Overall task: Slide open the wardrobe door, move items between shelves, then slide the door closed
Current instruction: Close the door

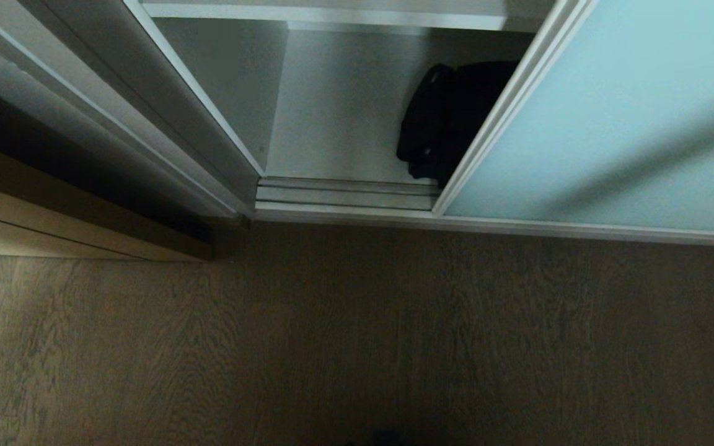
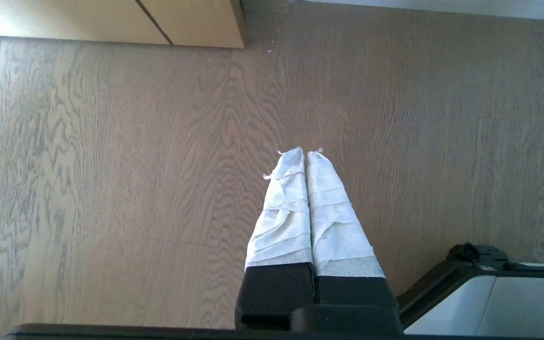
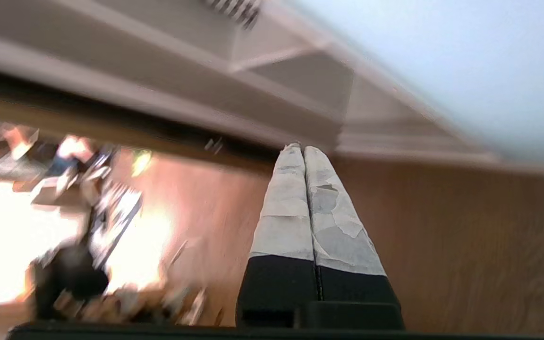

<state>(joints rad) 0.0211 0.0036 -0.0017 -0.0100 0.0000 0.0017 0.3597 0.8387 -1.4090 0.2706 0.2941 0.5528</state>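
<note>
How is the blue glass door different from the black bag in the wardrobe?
The sliding wardrobe door is pale turquoise and frosted; the black bag is dark. The door is a flat, stiff panel in a slim silver frame; the bag is soft and lumpy. The door stands at the wardrobe's front; the bag sits inside, on the bottom board, partly hidden behind the door's edge. Neither is touched by a gripper.

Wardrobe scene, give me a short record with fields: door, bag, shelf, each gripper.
door: sliding wardrobe door partly open, covering the right side
bag: black bag on the bottom board, partly behind the door's edge
shelf above: white shelf, nothing seen on it
left gripper: shut, empty, over the wood floor
right gripper: shut, empty, pointing toward the wardrobe's base
</note>
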